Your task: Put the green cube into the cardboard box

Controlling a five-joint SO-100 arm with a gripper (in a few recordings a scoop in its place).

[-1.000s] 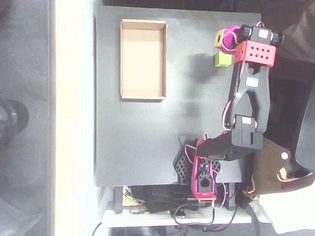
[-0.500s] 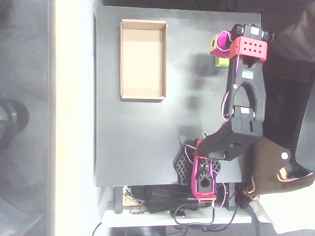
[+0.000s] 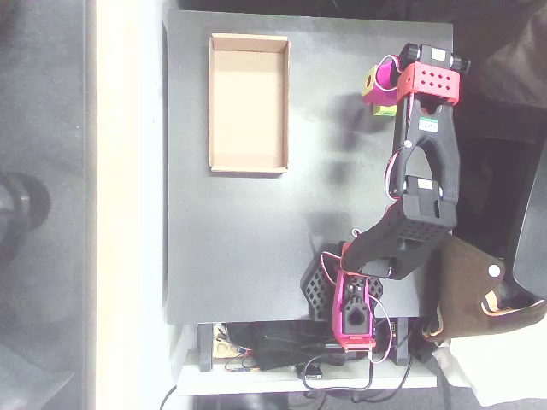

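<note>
Magenta gripper (image 3: 379,88) sits low over the green cube (image 3: 386,109) near the black table's (image 3: 239,239) right edge in the overhead view, hiding most of it; a sliver of lime peeks out beneath. Whether the fingers are spread or pinched, I can't tell. Well to the left, the cardboard box (image 3: 249,163) lies empty.

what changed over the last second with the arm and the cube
In the overhead view the gripper has swung in over the green cube, so the magenta head now covers most of it; a second ago the cube lay fully in sight just below it. The arm's elbow has shifted a little toward the picture's top. Whether the fingers have closed on the cube cannot be told. The cardboard box stayed put and empty, and the cube has not visibly moved.
</note>
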